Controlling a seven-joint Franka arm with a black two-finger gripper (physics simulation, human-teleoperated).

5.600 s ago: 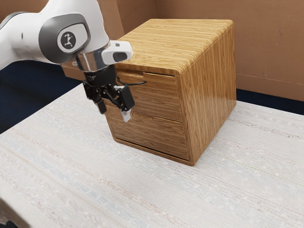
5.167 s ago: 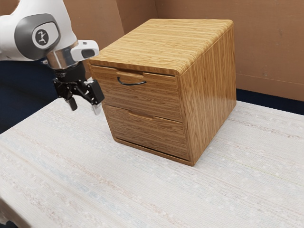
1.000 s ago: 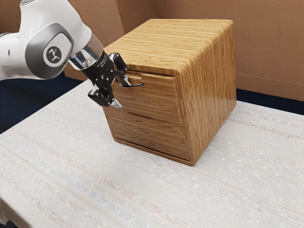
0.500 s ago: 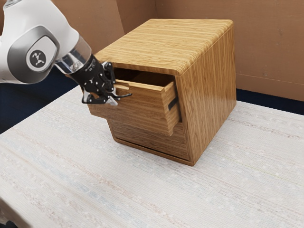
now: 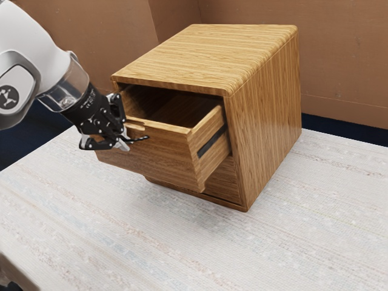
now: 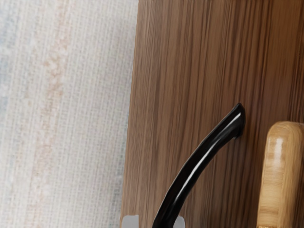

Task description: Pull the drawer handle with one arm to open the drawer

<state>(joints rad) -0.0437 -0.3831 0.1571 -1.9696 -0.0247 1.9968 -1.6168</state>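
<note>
A bamboo cabinet (image 5: pixel 242 79) with two drawers stands on the table. Its upper drawer (image 5: pixel 173 142) is pulled well out toward the exterior view's left, its inside open to view. The lower drawer (image 5: pixel 224 179) sits flush in the cabinet. My gripper (image 5: pixel 119 134) is at the upper drawer's front, shut on the thin black handle (image 5: pixel 138 139). In the wrist view the curved black handle (image 6: pixel 204 171) runs across the drawer front (image 6: pixel 190 71) down between my two pale fingertips (image 6: pixel 129 222).
The pale woven tabletop (image 5: pixel 182 242) stretches wide in front of the cabinet and toward the exterior view's right. Brown walls (image 5: pixel 345 54) stand behind the cabinet. A dark floor strip (image 5: pixel 30 130) lies beyond the table's far edge.
My gripper closed on the upper drawer's handle and moved toward the exterior view's left and slightly down. The drawer went from partly open a second ago to far out now.
</note>
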